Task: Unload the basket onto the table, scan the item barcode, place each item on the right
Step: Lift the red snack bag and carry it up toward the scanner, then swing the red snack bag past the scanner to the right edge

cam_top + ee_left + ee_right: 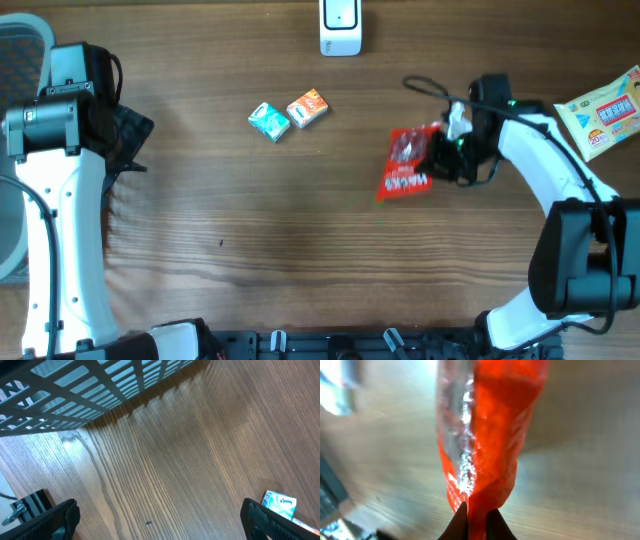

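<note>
Overhead and wrist views of the barcode-scanning task, at the grasp stage. The right pincer (pixel 440 160) is clenched on one edge of the red packet (pixel 405 165), which lies right of the bench (pixel 300 260) centre. In the right wrist view the fingertips (pixel 462 521) pinch only a thin fold of film. Whether the packet has left the bench cannot be told. The left pincer (pixel 160 507) is released, jaws wide and holding nothing, at the left edge beside a basket (pixel 100 390).

The white unit at the far edge, presumably the scanner (pixel 340 27), stands well apart from the packet. A teal box (pixel 268 121) and an orange box (pixel 308 108) sit between the two, off to the left. A yellow packet (pixel 605 110) lies at the far right.

Likely failure modes:
- The packet slips out, because the pinch is narrow and the film is slick.
- The packet droops or swings in transit, because it is held by one edge.
- No read, because the crinkled, glossy film glares, or because the barcode, not visible here, faces away from the scanner.
- The boxes get knocked if the carry strays left.
</note>
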